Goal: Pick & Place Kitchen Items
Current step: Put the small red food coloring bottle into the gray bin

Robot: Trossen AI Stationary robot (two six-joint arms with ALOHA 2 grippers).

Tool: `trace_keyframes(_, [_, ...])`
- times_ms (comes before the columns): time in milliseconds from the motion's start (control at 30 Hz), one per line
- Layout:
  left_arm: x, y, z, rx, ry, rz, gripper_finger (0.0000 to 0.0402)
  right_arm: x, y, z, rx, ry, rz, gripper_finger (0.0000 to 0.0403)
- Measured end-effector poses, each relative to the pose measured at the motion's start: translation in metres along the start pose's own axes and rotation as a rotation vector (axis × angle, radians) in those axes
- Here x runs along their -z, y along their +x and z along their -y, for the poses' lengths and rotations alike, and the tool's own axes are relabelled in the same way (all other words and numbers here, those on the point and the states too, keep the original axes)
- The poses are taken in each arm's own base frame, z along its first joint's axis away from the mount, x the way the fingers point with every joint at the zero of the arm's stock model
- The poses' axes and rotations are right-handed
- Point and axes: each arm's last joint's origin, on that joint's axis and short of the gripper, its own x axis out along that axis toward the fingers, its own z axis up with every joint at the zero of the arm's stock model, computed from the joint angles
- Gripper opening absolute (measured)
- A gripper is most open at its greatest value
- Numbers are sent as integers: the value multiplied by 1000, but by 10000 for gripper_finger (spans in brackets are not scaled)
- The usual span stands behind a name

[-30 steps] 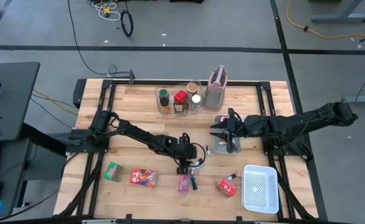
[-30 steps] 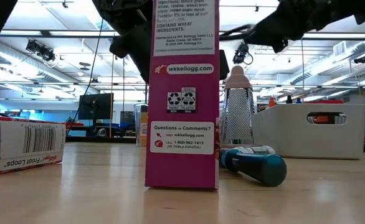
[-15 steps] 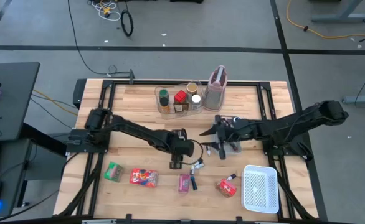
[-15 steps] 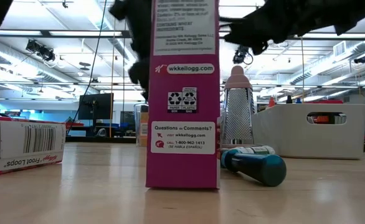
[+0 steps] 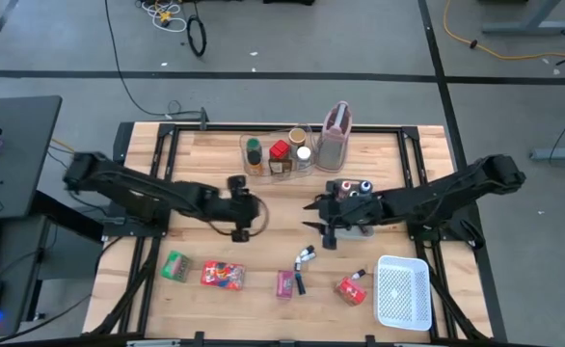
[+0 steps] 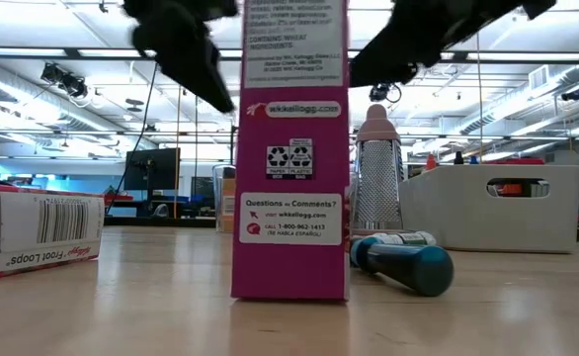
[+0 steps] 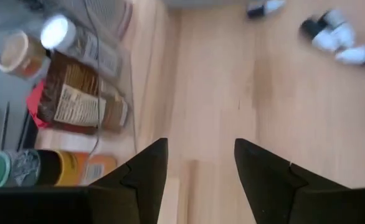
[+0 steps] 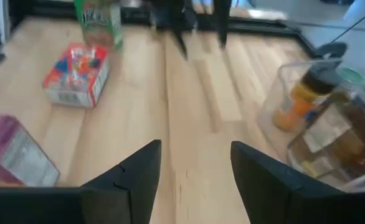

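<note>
Four cameras cover one wooden counter [image 5: 215,159] from above, from its surface, and from each wrist.

The high view looks straight down on the whole counter and both arms. The low view sits at surface level, very near the pink carton [image 6: 291,148], facing the room behind. Each wrist view looks out between its own dark fingers over the boards; both catch the clear bin [image 5: 278,154] of jars, also seen from above.

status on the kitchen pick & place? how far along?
Still under way: several spice jars sit in the clear bin. In hand: nothing; left gripper and right gripper are both open and empty. Left: green packet, red packet, pink packet, small bottles lie on the table.
</note>
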Motion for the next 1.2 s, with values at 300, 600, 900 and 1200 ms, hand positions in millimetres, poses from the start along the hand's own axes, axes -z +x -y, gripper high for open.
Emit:
trace_keyframes(300, [57, -16, -12, 50, -8, 351, 194, 11, 45, -4, -132, -45, -386, 204])
trace_keyframes(600, [72, -14, -16, 13, -77, 382, 194, 31, 49, 2, -102, 54, -769, 204])
trace_keyframes(900, [67, -10, -16, 26, -79, 406, 194, 49, 38, 5, -18, 100, -979, 204])
trace_keyframes(1200, [66, -10, -17, 29, -87, 420, 194, 39, 52, 12, 101, 380, -821, 204])
